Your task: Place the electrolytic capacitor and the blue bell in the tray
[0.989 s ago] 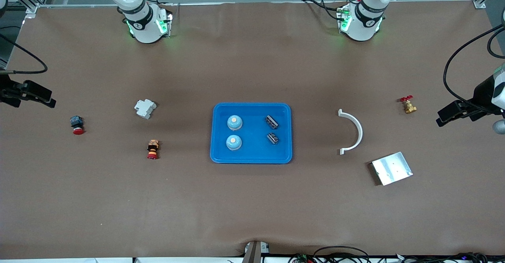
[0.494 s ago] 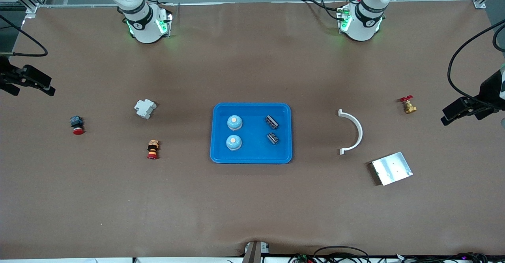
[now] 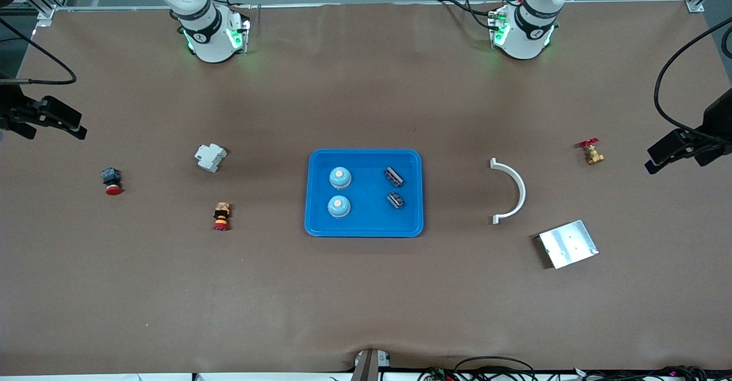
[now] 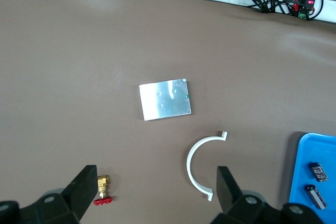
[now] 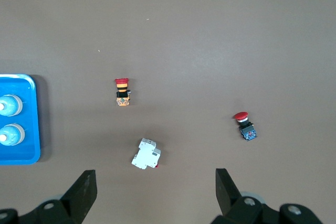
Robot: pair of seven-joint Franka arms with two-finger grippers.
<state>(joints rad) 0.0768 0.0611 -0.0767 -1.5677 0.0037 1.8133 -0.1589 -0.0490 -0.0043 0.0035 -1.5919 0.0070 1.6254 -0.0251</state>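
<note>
On the bench there is one blue tray point(image 3: 365, 227), and in it two blue bells point(image 3: 340, 178) point(image 3: 339, 206) and two dark electrolytic capacitors point(image 3: 393, 176) point(image 3: 395, 200). Loose on the bench are two red-capped push buttons point(image 3: 111, 181) point(image 3: 221, 215), one white breaker block point(image 3: 210, 157), one white curved bracket point(image 3: 510, 191), one silver metal plate point(image 3: 568, 243) and one brass valve point(image 3: 592, 152).

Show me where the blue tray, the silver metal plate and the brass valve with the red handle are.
blue tray point(image 3: 364, 227), front view, bare floor near its rim.
silver metal plate point(image 3: 568, 244), front view, middle of its top face.
brass valve point(image 3: 593, 153), front view, its brass body.
</note>
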